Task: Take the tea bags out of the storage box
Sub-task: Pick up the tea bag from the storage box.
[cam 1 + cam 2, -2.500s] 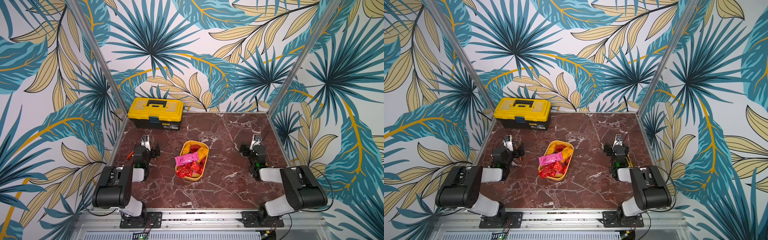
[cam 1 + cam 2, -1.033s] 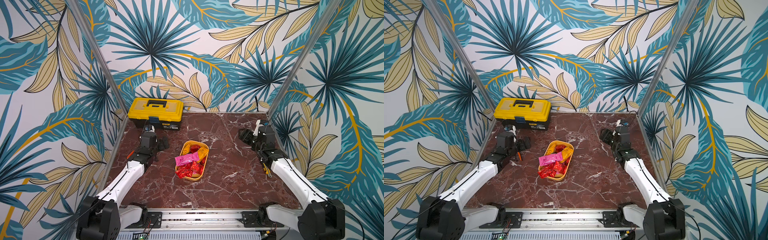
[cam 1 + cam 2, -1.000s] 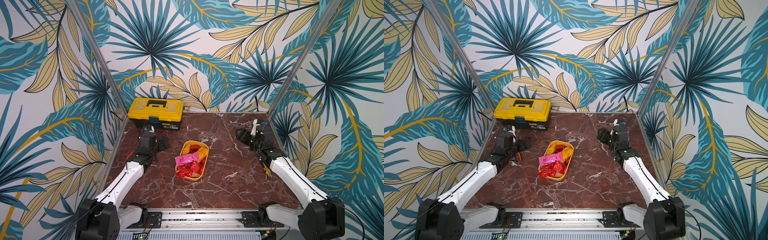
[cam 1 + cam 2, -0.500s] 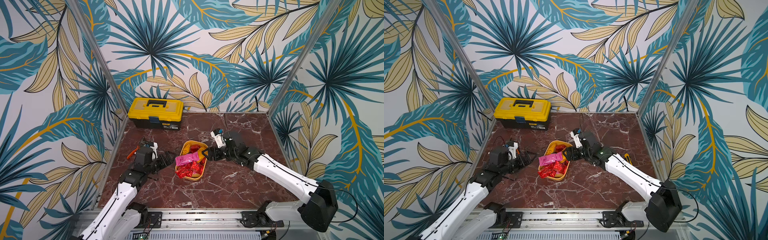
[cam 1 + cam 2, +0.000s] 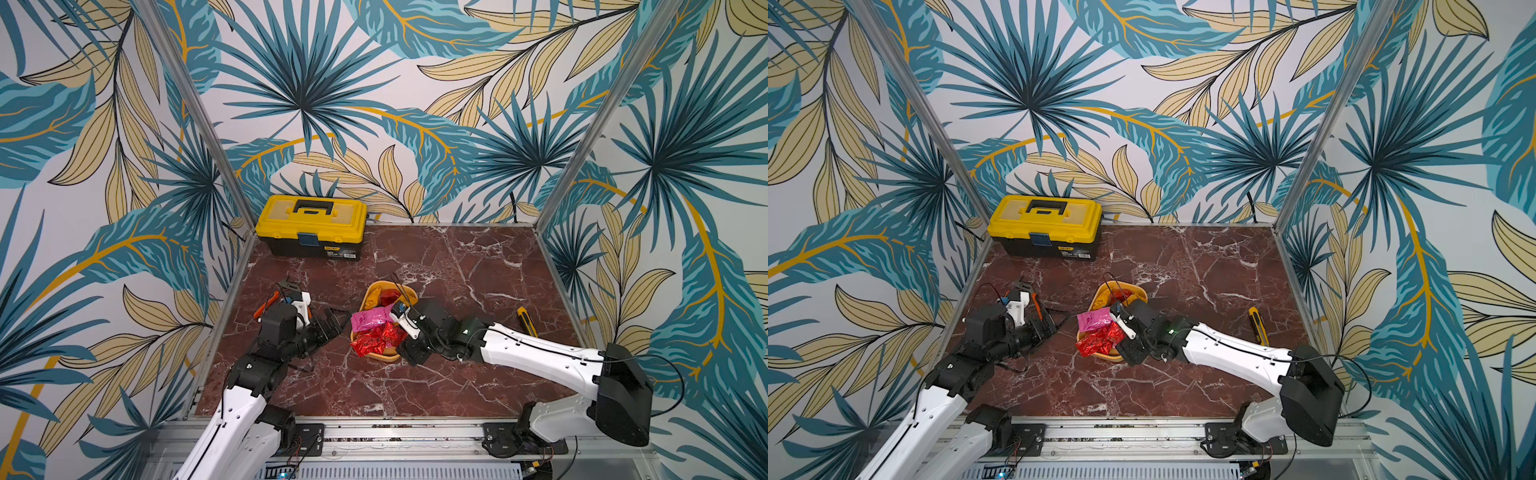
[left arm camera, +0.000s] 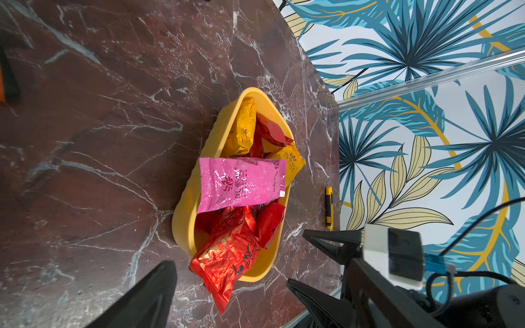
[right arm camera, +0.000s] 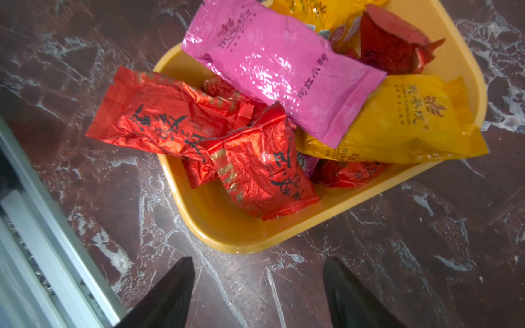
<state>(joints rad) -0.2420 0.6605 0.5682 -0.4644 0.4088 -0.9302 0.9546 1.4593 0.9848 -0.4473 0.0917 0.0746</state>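
Obs: left fingers (image 6: 153, 295) spread wide, empty, tips just short of storage box (image 7: 227, 227) on counter (image 7: 426, 255). Tea bags (image 7: 255, 159) piled inside, one red overhanging the rim. Right fingers (image 7: 170, 292) spread, empty, box corner just beyond tips.

A shallow yellow-orange storage box (image 5: 409, 292) with rounded corners and no lid sits just below the middle of the frame in both top views, its long side running toward the back. It is heaped with shiny, crinkled tea bags (image 5: 376, 332): a pink one (image 6: 241, 181) lies flat across the top, orange-yellow ones (image 6: 241, 127) fill the far end, and a red bag (image 6: 227, 261) overhangs the near rim
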